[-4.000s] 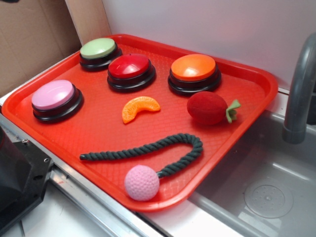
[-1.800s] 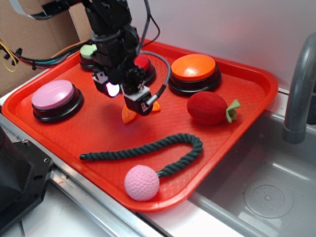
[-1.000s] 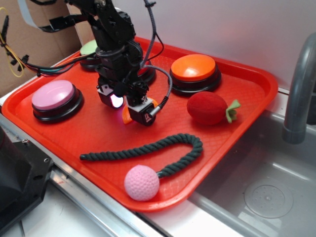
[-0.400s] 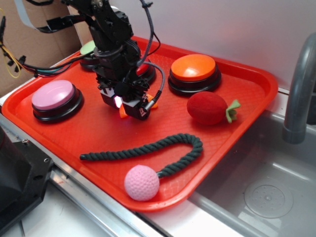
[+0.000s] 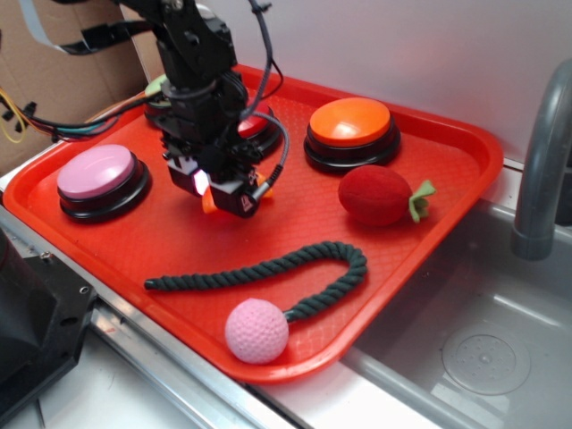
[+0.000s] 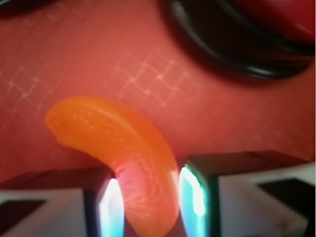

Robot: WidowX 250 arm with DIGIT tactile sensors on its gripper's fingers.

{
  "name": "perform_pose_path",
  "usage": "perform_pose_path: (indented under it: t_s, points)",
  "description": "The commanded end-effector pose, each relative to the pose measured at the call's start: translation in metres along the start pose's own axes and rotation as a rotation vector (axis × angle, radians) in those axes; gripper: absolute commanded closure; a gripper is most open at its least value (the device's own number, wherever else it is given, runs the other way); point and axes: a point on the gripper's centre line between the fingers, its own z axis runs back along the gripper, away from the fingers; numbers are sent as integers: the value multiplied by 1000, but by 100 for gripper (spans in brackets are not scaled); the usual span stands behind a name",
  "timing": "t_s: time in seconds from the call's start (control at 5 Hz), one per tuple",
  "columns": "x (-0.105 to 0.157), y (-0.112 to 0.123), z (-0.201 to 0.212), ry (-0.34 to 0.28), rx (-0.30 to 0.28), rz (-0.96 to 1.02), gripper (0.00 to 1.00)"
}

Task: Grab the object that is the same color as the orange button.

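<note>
Red plastic tray surface (image 5: 429,206) carries the buttons and toys. Our tool (image 5: 223,192) clasps the small glossy orange crescent segment (image 6: 123,163), the orange domed button (image 5: 350,122) at two o'clock.

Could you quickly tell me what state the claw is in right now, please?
Claw: closed around the orange segment, one finger on each side, touching it.

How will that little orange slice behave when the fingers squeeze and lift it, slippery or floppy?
The orange segment looks glossy and smooth, so it may slip between the fingers. It holds its crescent shape with no visible sag or dent, so it is probably stiff plastic. It is small next to the orange button, so likely light, and its curved sides could let it twist in the grip.
</note>
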Motion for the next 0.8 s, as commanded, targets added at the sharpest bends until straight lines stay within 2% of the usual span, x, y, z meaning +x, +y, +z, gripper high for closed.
perform_pose_path:
  t_s: [0.0, 0.2, 0.4, 0.6]
  points:
    - [1, 0, 76, -105, -7, 10, 100]
    - [-17, 11, 112, -96, -2, 57, 100]
    - [-32, 26, 134, -90, -56, 52, 100]
    - [-44, 41, 143, -67, -76, 42, 100]
